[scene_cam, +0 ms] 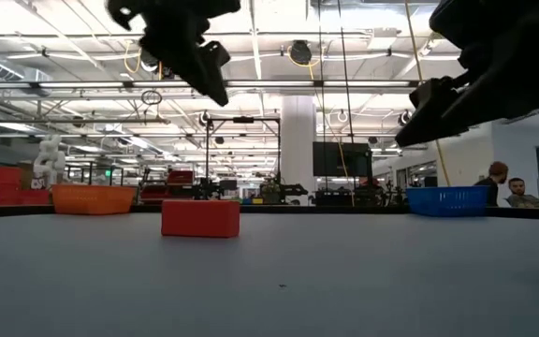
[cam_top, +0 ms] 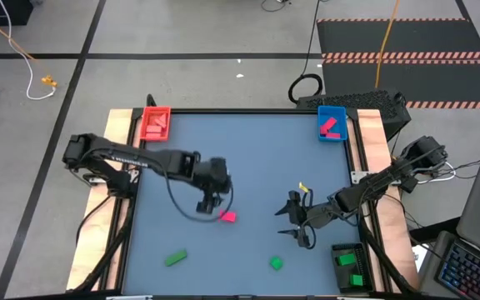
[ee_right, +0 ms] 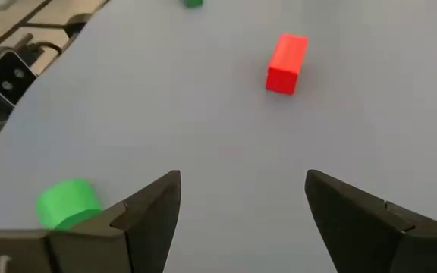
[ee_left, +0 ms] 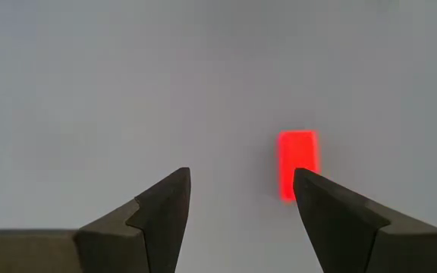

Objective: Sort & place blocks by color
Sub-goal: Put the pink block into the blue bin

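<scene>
A pink block [cam_top: 227, 217] lies loose on the table [cam_top: 248, 158] near its middle, just beside the left gripper [cam_top: 207, 202], which hangs above it with fingers open and empty, probably lining up a grasp. Two green blocks [cam_top: 175, 258] [cam_top: 277, 263] rest near the front edge. The right gripper [cam_top: 294, 223] hovers open and empty nearby. The red tray [cam_top: 155, 122], blue tray [cam_top: 332, 123] and dark tray [cam_top: 351, 267] already hold sorted pieces.
</scene>
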Tool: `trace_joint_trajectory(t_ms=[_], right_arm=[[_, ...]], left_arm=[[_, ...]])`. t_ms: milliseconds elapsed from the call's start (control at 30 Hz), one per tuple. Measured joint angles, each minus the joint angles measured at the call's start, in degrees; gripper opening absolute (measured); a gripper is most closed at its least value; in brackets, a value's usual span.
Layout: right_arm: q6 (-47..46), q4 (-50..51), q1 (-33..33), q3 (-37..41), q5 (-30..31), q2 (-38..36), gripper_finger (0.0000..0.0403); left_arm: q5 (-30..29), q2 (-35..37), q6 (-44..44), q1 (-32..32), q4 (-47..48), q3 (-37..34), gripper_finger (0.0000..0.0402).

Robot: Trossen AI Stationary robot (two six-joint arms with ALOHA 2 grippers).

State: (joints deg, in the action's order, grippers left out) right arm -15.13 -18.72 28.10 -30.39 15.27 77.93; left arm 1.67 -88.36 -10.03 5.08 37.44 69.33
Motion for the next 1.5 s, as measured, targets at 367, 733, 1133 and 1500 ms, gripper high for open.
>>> trace_joint_trajectory(t_ms=[367, 733, 1133, 1500], right_arm=[[-0.59, 0.08, 0.84, 0.02, 1.20, -0.52, 0.0274], [-0.29, 0.38, 0.33, 0.02, 1.33, -0.52, 0.0274], [-0.83, 0.11, 0.35, 0.02, 1.35, -0.50, 0.0274], [-0.60, -0.15, -0.02, 0.02, 5.47, -0.52, 0.0274]], left_arm=[[0.37, -0.31, 4.48, 4.18, -22.81, -15.37, 0.0237], [3.85, -4.28, 9.18, 5.90, -36.99, -23.36, 0.0237], [1.94, -13.35, 9.20, 6.85, -42.31, -23.63, 0.0237], [-1.94, -12.83, 5.61, 6.79, -45.69, -23.75, 0.0128]])
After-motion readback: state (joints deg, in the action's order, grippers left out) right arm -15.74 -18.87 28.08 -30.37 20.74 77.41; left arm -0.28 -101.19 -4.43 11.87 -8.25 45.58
